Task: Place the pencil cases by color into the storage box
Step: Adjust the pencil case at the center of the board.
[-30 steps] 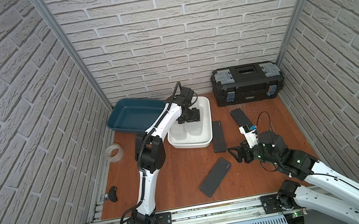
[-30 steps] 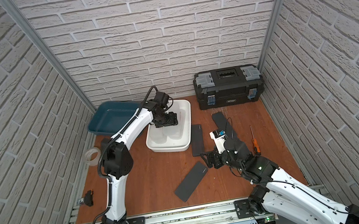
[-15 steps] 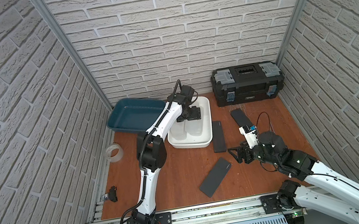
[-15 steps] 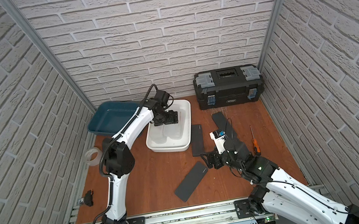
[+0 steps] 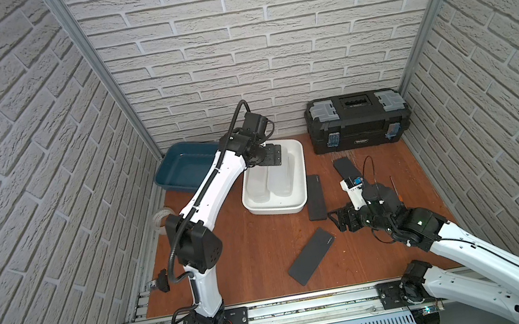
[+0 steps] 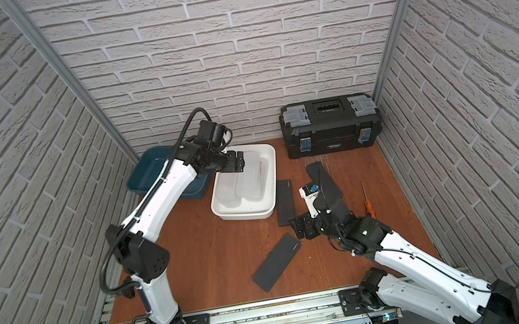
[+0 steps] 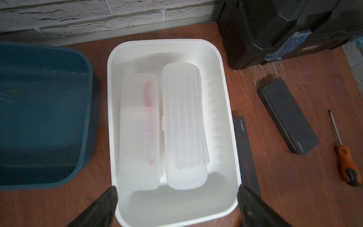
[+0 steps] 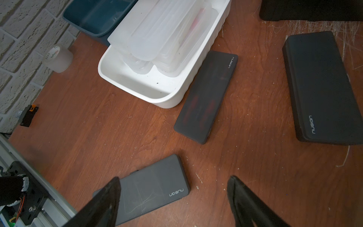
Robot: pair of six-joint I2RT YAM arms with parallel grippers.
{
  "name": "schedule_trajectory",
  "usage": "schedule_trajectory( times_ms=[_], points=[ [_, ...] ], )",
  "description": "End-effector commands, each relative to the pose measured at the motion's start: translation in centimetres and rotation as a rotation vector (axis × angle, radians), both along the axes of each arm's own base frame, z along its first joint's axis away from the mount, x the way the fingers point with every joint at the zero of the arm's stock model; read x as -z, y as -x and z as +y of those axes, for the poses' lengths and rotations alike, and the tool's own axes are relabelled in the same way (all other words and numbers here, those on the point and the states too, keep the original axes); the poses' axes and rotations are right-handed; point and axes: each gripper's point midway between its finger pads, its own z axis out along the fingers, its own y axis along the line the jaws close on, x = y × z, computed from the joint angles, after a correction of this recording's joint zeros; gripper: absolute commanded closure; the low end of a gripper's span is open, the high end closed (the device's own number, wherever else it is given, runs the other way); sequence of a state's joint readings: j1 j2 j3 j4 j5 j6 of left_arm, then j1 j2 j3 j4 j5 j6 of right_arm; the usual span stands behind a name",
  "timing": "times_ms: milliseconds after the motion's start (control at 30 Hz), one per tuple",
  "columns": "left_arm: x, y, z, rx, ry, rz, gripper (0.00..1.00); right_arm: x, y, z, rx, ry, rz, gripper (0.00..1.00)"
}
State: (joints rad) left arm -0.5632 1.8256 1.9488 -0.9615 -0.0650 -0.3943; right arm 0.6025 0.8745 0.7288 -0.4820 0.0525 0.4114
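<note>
Right wrist view: the right gripper (image 8: 174,179), parted and empty, hovers by the nearest black pencil case (image 8: 151,188) on the table (image 8: 98,127) — thin, stiff, probably light and slick, best pinched across its width — while the left gripper (image 7: 177,188) gapes empty above frosted cases (image 7: 182,125) in the storage box (image 7: 224,110).

Frosted translucent plastic pencil cases (image 7: 184,127) lie in the white rectangular plastic tub (image 5: 275,208), right of the teal plastic tub (image 5: 180,169); three flat matte black pencil cases (image 5: 315,196) lie on the wooden table (image 5: 250,261), right of and before the white tub.
</note>
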Motion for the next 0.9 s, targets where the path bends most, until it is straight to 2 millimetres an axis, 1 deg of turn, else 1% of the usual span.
schedule_trajectory(
  times_ms=[0,67,200,300,433,600,633,700,767,867],
  points=[
    [0.3,1.7,0.2,0.071,-0.004,-0.035,0.05,-0.6,-1.4,-0.4,0.047,0.031,0.018,0.13],
    [0.2,3.5,0.3,0.119,0.009,-0.055,0.05,-0.3,-2.3,-0.4,0.064,0.034,0.053,0.13],
    [0.5,6.7,0.7,0.194,-0.004,-0.073,0.04,-0.2,-3.8,-1.0,0.117,0.004,0.098,0.12],
    [1.5,9.0,1.2,0.242,-0.033,-0.062,0.04,-0.2,-4.9,-2.0,0.168,-0.034,0.123,0.11],
    [3.2,11.9,0.9,0.314,-0.050,-0.044,0.04,0.3,-6.3,-4.0,0.239,-0.110,0.175,0.09],
    [6.4,14.7,-0.2,0.393,-0.093,-0.031,0.04,1.0,-7.7,-5.9,0.292,-0.152,0.225,0.07],
    [7.1,15.0,-0.5,0.399,-0.103,-0.030,0.03,1.0,-8.0,-6.2,0.294,-0.154,0.222,0.04],
    [8.5,16.0,-1.3,0.434,-0.121,-0.019,0.03,0.7,-8.5,-6.7,0.303,-0.159,0.204,0.00],
    [9.6,17.1,-2.4,0.479,-0.143,-0.031,0.03,0.6,-9.1,-7.2,0.310,-0.177,0.199,0.01],
    [10.5,18.7,-4.2,0.536,-0.113,-0.050,0.03,0.5,-9.9,-7.8,0.326,-0.205,0.197,0.01]
  ],
)
